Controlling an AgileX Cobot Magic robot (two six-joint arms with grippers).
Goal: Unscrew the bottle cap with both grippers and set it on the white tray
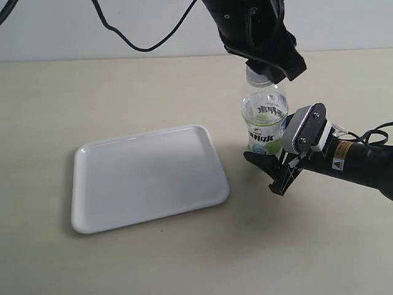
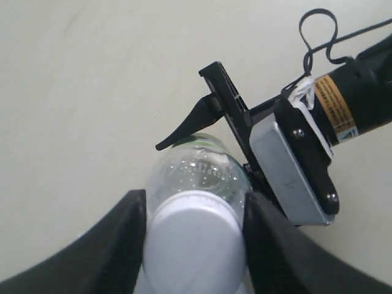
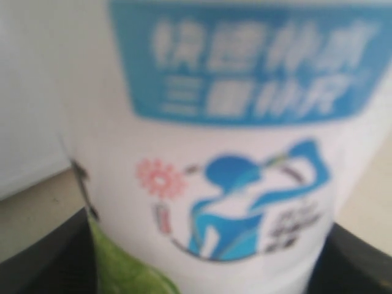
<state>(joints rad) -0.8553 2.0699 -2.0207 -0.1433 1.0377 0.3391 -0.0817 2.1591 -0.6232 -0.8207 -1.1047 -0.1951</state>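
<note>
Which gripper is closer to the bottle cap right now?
Left. The left gripper clasps the bottle cap from above; the right gripper holds the bottle low on its labelled body, well below the cap.

Pale beige table took up most of the ext. view: matte, plain, a few faint specks. Along its far edge stood a flat whitish-grey wall, unmarked. Light was soft & even; shadows on the tabletop were weak w/ blurred edges. Rt wrist view: bkgd out of focus, beige under whitish.
</note>
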